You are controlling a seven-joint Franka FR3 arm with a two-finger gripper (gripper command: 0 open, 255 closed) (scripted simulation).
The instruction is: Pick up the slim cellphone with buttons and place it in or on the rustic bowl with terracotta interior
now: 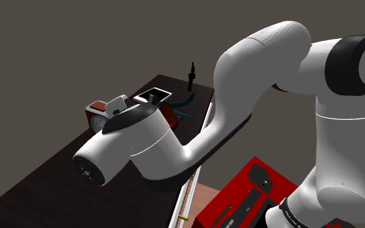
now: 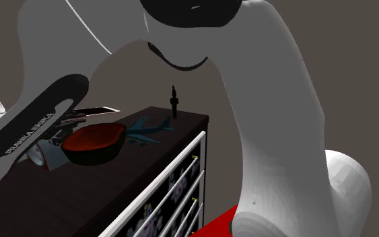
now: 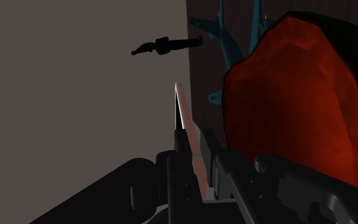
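My gripper (image 3: 193, 145) is shut on the slim cellphone (image 3: 182, 105), which juts out edge-on from between the fingers. The shoulder view shows the phone's (image 1: 153, 94) dark face with a white rim, held above the dark tabletop. From the second exterior view the cellphone (image 2: 97, 110) is a thin dark slab hovering just over the bowl's far rim, with the gripper (image 2: 72, 121) to its left. The bowl (image 2: 95, 140) is dark outside and red inside and stands on the table. In the wrist view the bowl (image 3: 298, 108) is close beside the fingers. My own forearm hides most of the bowl (image 1: 168, 115) from the shoulder camera.
A teal toy airplane (image 2: 149, 129) lies just beyond the bowl. A small upright black object (image 2: 174, 102) stands at the table's far corner. A red and white boxy item (image 1: 98, 115) sits on the bowl's other side. Drawers (image 2: 174, 192) front the table; the red stand (image 1: 246, 194) is below.
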